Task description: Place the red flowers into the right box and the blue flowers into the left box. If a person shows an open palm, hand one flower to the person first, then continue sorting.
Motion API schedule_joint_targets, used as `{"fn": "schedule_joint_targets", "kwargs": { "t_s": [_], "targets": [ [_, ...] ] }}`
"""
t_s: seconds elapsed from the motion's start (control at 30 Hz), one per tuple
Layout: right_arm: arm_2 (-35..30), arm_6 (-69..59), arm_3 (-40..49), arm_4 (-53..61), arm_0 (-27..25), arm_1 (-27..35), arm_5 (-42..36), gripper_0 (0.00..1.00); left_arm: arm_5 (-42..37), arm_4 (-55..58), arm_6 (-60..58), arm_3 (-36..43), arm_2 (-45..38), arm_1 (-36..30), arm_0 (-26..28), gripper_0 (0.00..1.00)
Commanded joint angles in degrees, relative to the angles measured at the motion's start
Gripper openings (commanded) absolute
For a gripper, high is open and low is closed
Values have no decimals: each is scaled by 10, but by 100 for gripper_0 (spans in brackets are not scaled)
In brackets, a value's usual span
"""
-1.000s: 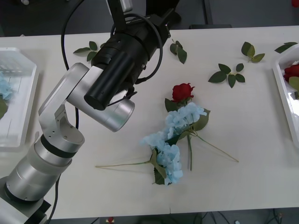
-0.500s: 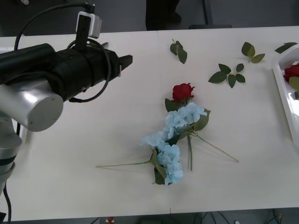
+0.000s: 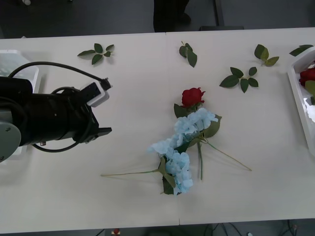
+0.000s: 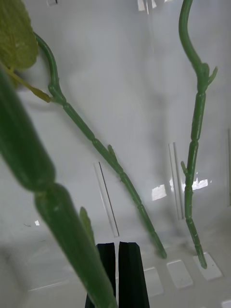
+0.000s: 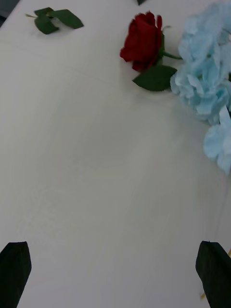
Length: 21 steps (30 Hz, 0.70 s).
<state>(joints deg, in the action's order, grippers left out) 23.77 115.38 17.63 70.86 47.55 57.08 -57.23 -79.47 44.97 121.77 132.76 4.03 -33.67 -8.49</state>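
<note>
1. Your left gripper (image 5: 115,274) is low over the bare white table (image 3: 133,206), well left of the flower pile, black fingers (image 5: 14,267) spread wide at the corners of its wrist view and holding nothing.
2. Nearest flowers ahead of it: the pale-blue hydrangeas (image 3: 178,147), fluffy clustered heads lying in an overlapping chain mid-table, thin stems fanning out toward you and to both sides.
3. Go for a stem, not a head. The petals look soft and would likely crush or slip; the long bare stem (image 3: 129,173) pointing left is the closest to you and looks the easiest to pinch cleanly.
4. Just beyond the hydrangeas lies one red rose (image 5: 143,40), a tight deep-red head with a broad green leaf, touching the top hydrangea. Its stem runs under the blue heads, so lifting either may drag the other; raise slowly.
5. Blue goes to the left box (image 3: 17,66), the white ribbed bin behind your left arm at the table's left edge.
6. Your right gripper (image 4: 118,276) sits inside the right box (image 3: 301,105), fingers closed together; a thick green stem crosses just in front of them, and I can't tell whether they grip it. Jointed plastic rose stems (image 4: 192,154) lie on the glossy white floor.
7. Far side: loose leaf sprigs (image 3: 96,51) are scattered; leave them.
</note>
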Motion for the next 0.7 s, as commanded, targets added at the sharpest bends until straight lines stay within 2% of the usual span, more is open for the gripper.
{"fn": "schedule_joint_targets", "kwargs": {
  "t_s": [0.03,0.17,0.2,0.27,0.5,0.7],
  "targets": [
    [1,-5,-15,-7,-2,-12,18,0,-33,-8,-2,22,43,-31,8,100],
    [2,-5,-15,-9,-2,-14,22,3,-32,-30,4,22,84,-38,8,100],
    [2,-4,-16,-9,-2,-14,23,41,-27,-52,0,22,115,-38,6,100],
    [3,4,-14,-11,-2,-13,25,55,-26,-71,-10,18,143,-30,5,100],
    [3,43,-3,4,-1,-8,3,73,-25,-91,-44,-43,216,-5,-22,100],
    [0,51,71,56,-1,20,-107,91,-19,-106,-45,-105,255,26,-40,100]
  ]
}}
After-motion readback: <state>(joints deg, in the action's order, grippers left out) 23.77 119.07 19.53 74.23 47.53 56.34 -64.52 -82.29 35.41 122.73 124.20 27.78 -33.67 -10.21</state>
